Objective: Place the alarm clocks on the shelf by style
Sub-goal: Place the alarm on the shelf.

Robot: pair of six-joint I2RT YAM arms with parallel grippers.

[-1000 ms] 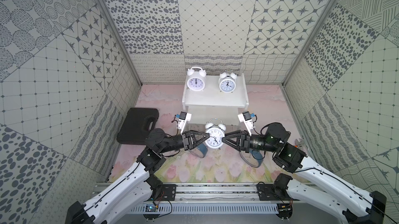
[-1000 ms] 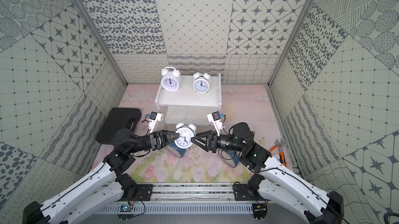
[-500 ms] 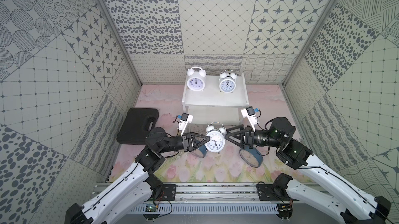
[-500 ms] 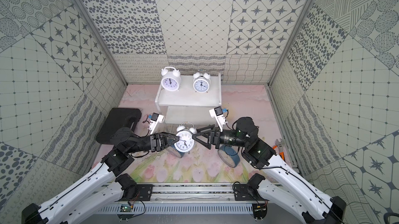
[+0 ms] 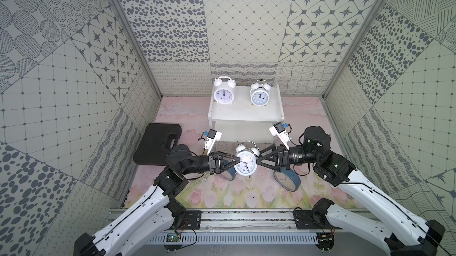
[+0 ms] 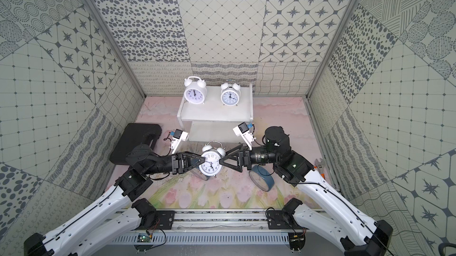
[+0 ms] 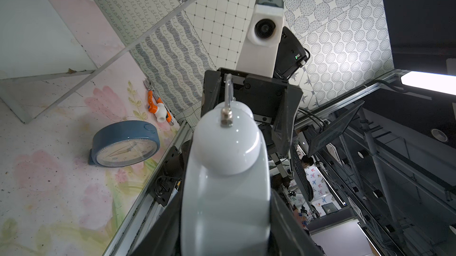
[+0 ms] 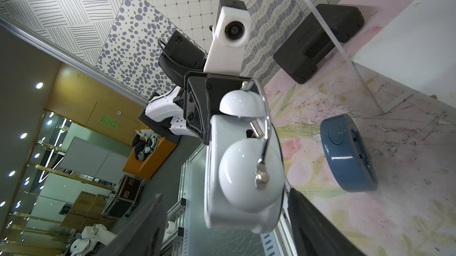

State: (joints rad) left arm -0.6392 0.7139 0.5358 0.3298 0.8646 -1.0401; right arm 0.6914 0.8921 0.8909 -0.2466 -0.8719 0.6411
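Left gripper (image 5: 238, 160): clamped on the small white twin-bell alarm clock (image 5: 245, 164), taken by the side of its case, dial turned up. The clock hangs clear of the floral-print bench (image 5: 246, 200), just in front of the shelf's front edge. In the left wrist view my fingers (image 7: 293, 232) sit hard against the case.

Right gripper (image 5: 257, 163): jaws spread wide, straddling the clock's opposite side. The right wrist view shows a gap at each jaw, so there is no grip there. I read this as a pass between my hands, with the left carrying all the weight.

The small white two-tier shelf (image 5: 246, 114) stands at the bench's back edge. Two more white twin-bell clocks stand upright along its top tier, one at the left end (image 5: 223, 93) and one at the right end (image 5: 259, 96). The gap between them looks kept for the one I hold.

Two flat round blue-cased clocks are on the bench. One is propped on edge (image 5: 287, 179) below my right wrist. The other is partly hidden below my left fingers. The lower tier is probably theirs.

A flat black plastic case (image 5: 155, 146) lies at the bench's left edge, no part of this job.
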